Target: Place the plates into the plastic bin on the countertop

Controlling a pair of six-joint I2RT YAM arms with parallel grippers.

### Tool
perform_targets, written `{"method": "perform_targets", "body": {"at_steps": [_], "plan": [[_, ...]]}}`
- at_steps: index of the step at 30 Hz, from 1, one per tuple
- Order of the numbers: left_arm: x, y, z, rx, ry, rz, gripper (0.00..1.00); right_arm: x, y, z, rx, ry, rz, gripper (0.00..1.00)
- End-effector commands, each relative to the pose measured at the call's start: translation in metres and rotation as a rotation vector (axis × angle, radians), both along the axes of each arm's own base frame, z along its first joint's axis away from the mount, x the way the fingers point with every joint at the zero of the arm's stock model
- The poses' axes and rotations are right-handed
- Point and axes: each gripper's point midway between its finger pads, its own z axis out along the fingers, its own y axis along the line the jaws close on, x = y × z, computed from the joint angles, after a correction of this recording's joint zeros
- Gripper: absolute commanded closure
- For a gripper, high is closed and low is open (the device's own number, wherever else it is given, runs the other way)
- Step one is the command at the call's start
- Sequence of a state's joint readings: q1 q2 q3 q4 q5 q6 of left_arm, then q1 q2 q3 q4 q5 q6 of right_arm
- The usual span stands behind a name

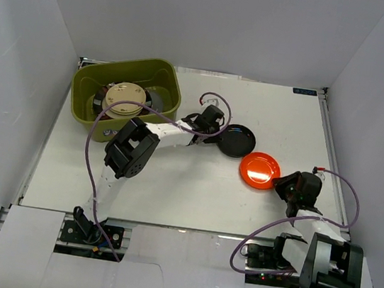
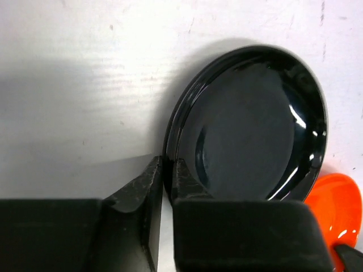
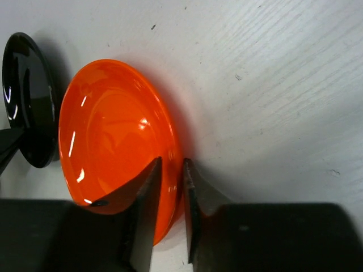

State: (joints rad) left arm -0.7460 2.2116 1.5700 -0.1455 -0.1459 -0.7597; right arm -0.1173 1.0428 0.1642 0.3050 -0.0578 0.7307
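The black plate [image 1: 236, 140] lies on the white countertop [image 1: 193, 187] at mid-table. My left gripper [image 1: 213, 134] is shut on its left rim; in the left wrist view the jaws [image 2: 167, 170] pinch the black plate's [image 2: 249, 124] edge. The orange-red plate [image 1: 259, 170] lies just right of it. My right gripper [image 1: 283, 183] is shut on its right rim, one finger inside the orange-red plate [image 3: 113, 136], one outside, the gripper [image 3: 171, 170] at its edge. The olive-green bin [image 1: 84, 93] at far left holds a beige plate [image 1: 124, 99] on top of other plates.
White walls surround the countertop. The two plates nearly touch each other; the black plate [image 3: 25, 96] shows beside the orange one in the right wrist view. Purple cables [image 1: 91, 151] trail from both arms. The bin sits against the far left corner.
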Motion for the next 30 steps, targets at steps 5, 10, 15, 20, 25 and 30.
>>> {"method": "perform_targets", "body": {"at_steps": [5,10,15,20,25,30], "plan": [[0.008,0.003,0.026,-0.04,-0.052,-0.001,1.0,-0.006,0.01,-0.007,0.062,0.01,0.014,0.92],[0.002,-0.005,0.102,-0.153,-0.163,-0.065,1.0,0.007,0.01,0.03,0.066,-0.106,0.012,0.92],[-0.009,0.018,0.245,-0.26,-0.397,-0.079,1.0,0.02,0.022,0.064,0.107,-0.172,0.076,0.92],[0.018,0.138,0.293,-0.248,-0.451,0.104,1.0,0.03,0.042,0.1,0.119,-0.255,0.202,0.92],[0.01,0.299,0.276,-0.245,-0.418,0.385,1.0,0.042,0.091,0.151,0.071,-0.346,0.363,0.92],[-0.003,0.379,0.236,-0.148,-0.341,0.544,1.0,0.051,0.167,0.195,0.07,-0.421,0.544,0.92]]}}
